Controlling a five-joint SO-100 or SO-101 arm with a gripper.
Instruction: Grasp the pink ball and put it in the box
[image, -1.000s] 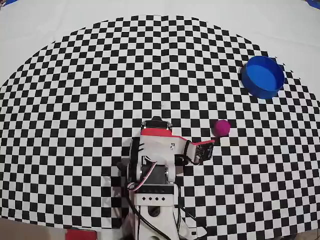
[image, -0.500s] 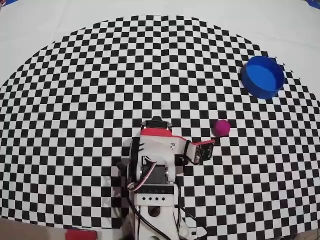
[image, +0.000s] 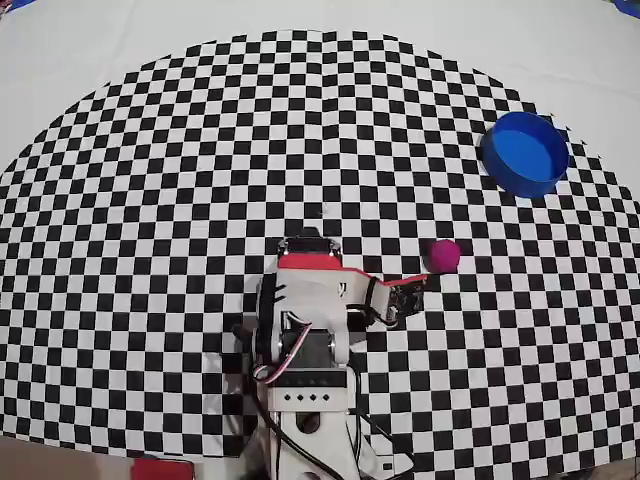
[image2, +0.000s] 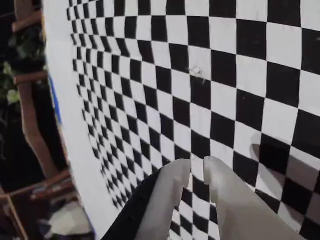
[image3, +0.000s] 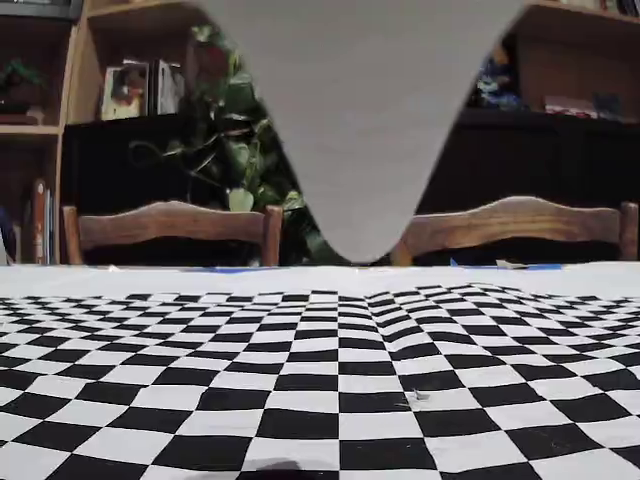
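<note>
**Gripper rolled near the ball**

I read no writing anywhere. Since half a second ago the gripper (image: 418, 282) has rolled, jaws nearly closed on nothing. The pink ball (image: 444, 255) lies just beyond it, the box (image: 525, 152) well apart.

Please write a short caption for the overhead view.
Gripper beside pink ball on checkered mat; blue box far right.

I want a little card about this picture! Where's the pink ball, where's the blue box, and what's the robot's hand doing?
pink ball: on the checkered cloth, right of the arm in the overhead view, not held
box: upper right of the overhead view, looks empty
gripper: just below-left of the ball, holding nothing; jaws almost together in the wrist view
checkered cloth: covers the table
</note>
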